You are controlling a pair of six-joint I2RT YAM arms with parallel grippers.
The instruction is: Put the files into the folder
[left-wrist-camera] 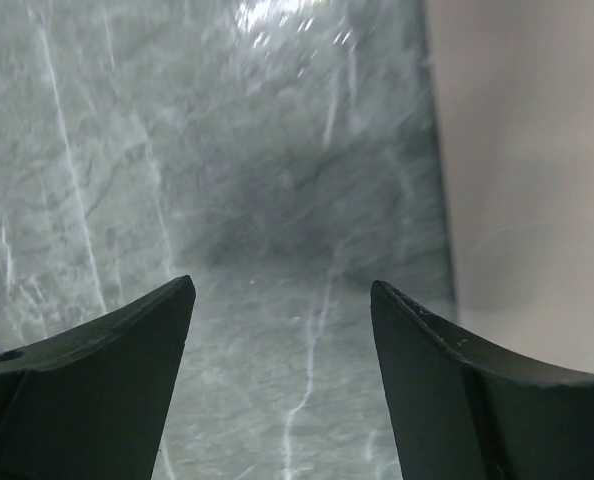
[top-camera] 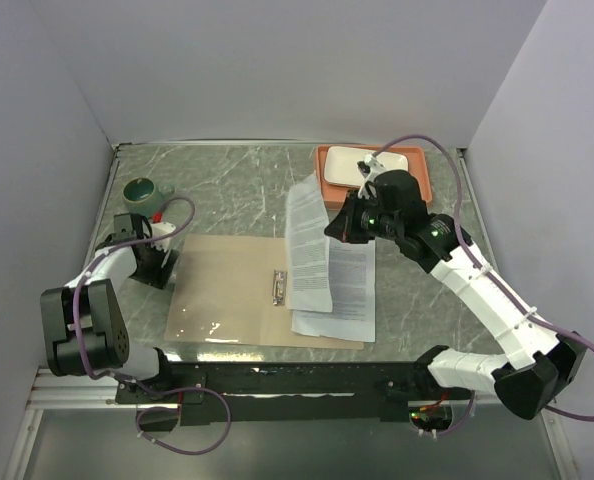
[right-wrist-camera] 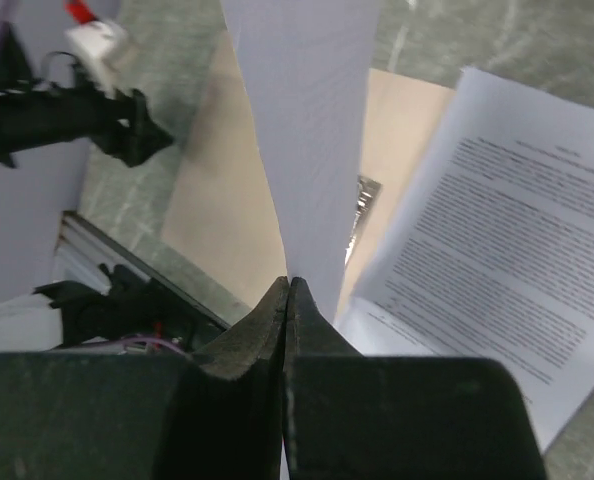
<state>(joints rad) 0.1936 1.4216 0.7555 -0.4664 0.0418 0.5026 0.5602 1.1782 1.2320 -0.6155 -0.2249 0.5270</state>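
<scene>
Your right gripper (right-wrist-camera: pixel 289 288) pinches one printed sheet (top-camera: pixel 309 250) above the tan folder (top-camera: pixel 227 290); a second sheet (top-camera: pixel 353 290) lies across its right edge. Your left gripper (left-wrist-camera: pixel 282 295) hovers, jaws spread, over the marble tabletop (left-wrist-camera: pixel 277 150).

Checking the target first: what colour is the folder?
The folder is plain tan-brown, clearest in the top external view.

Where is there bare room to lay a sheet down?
Free: the left half of the folder, between left gripper and metal clip; the table strip between green mug and tray. Crowded: right side, where right gripper, held sheet and lying sheet overlap.
</scene>
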